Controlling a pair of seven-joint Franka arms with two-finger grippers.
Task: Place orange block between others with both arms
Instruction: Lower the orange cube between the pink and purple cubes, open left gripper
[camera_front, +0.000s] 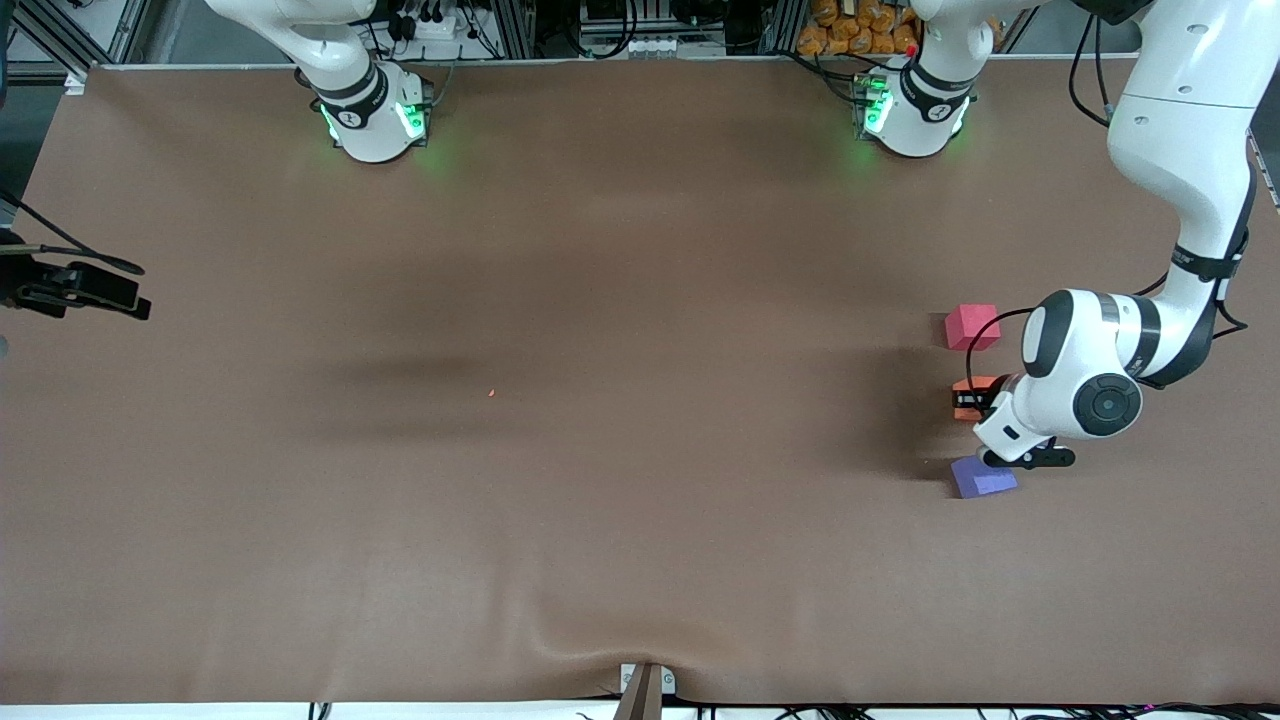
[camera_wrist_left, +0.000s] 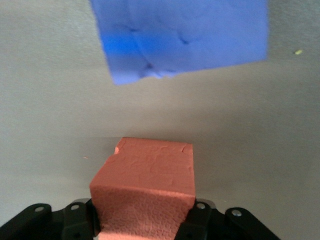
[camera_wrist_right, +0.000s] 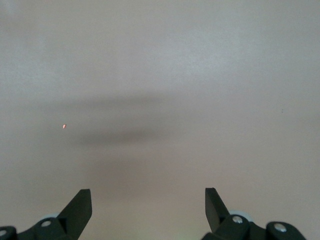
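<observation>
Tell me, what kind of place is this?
Probably a robotics lab: two white arms bolted to a brown table, foam cubes like the orange block, and cable-strewn metal framing along the table's edge.

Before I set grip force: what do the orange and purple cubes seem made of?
Orange block: likely soft matte foam; its face looks pebbled and creased, with a chipped corner, in the shut left tool. Purple cube: likely the same foam; matte, with shallow dents and wrinkles.
</observation>
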